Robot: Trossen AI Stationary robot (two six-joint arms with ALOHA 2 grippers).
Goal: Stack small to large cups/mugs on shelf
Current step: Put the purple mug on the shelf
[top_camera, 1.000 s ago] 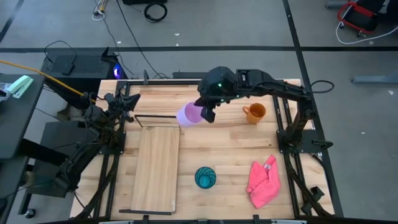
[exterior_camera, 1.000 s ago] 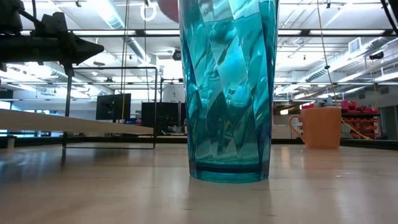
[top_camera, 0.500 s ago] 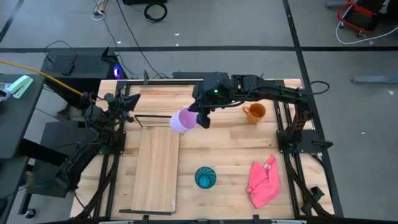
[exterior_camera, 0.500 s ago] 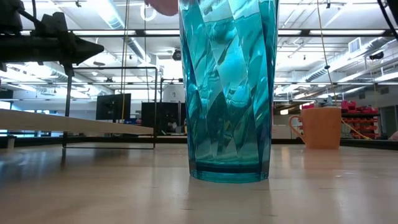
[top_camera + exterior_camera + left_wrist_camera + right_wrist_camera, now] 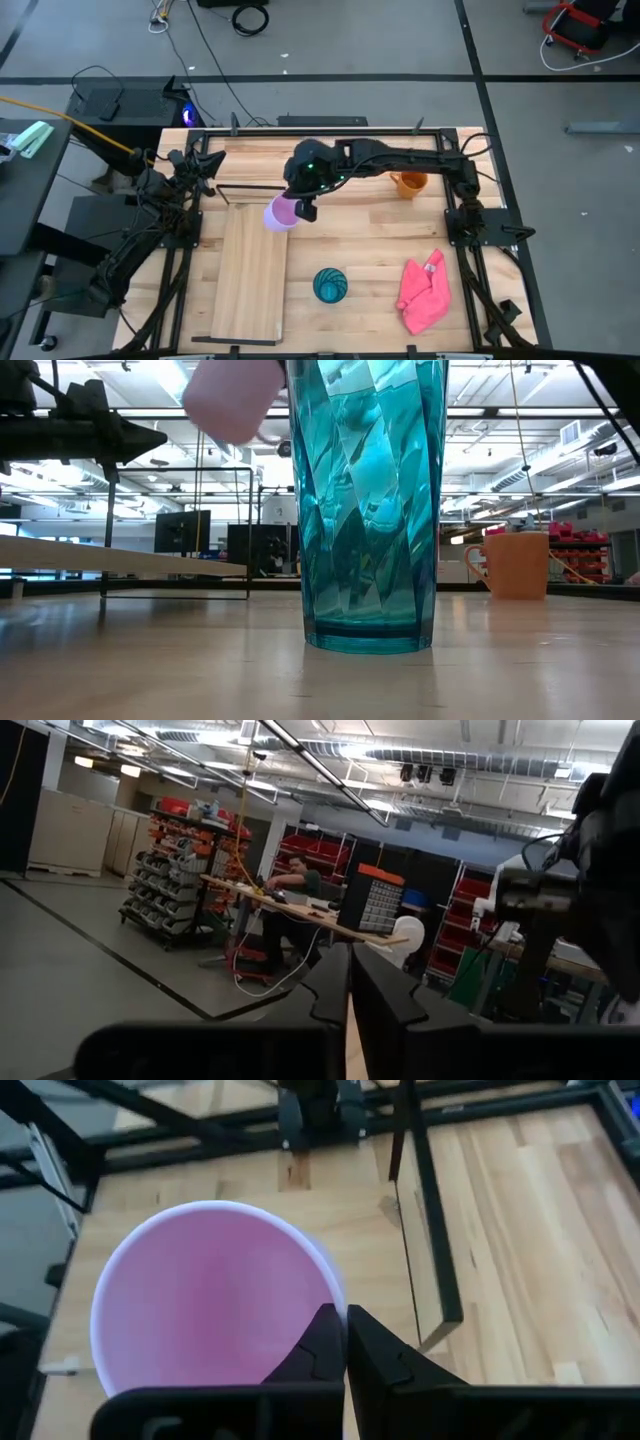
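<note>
Right gripper [image 5: 303,207] clamps lilac mug [image 5: 281,213] rim above shelf [image 5: 250,270]; left gripper [image 5: 205,166] closed

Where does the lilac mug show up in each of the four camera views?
High view: lilac mug left of centre, held by the right gripper at the shelf's far end.
Low view: top edge, left of the teal cup, in the air.
Left wrist view: not in it.
Right wrist view: fills the lower left.
Shared landmark: the shelf's black wire frame.
</note>
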